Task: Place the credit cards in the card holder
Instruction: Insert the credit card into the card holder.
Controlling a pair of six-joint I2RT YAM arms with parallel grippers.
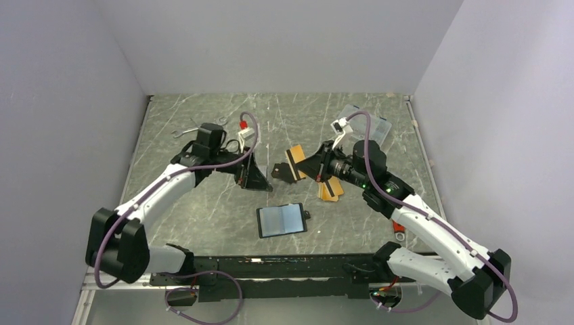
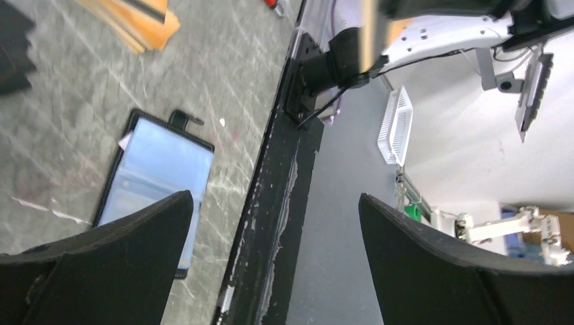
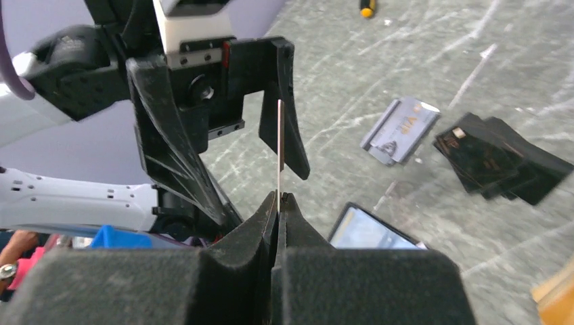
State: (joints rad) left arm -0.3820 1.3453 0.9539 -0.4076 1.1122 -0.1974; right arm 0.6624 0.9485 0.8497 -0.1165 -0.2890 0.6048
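Marble tabletop; left claw agape, right claw tight on a credit card, edge-on from its wrist.

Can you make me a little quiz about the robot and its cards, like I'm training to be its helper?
1. Fill in the gap: the left pincer stands wide ___ and holds nothing.
2. Which one pinches a credit card by its edge? A) the left pincer B) the right pincer C) neither
3. True or false: the card holder lies folded shut on the table.

Key: 1 open; 2 B; 3 false, it lies open with its pale blue inside facing up.
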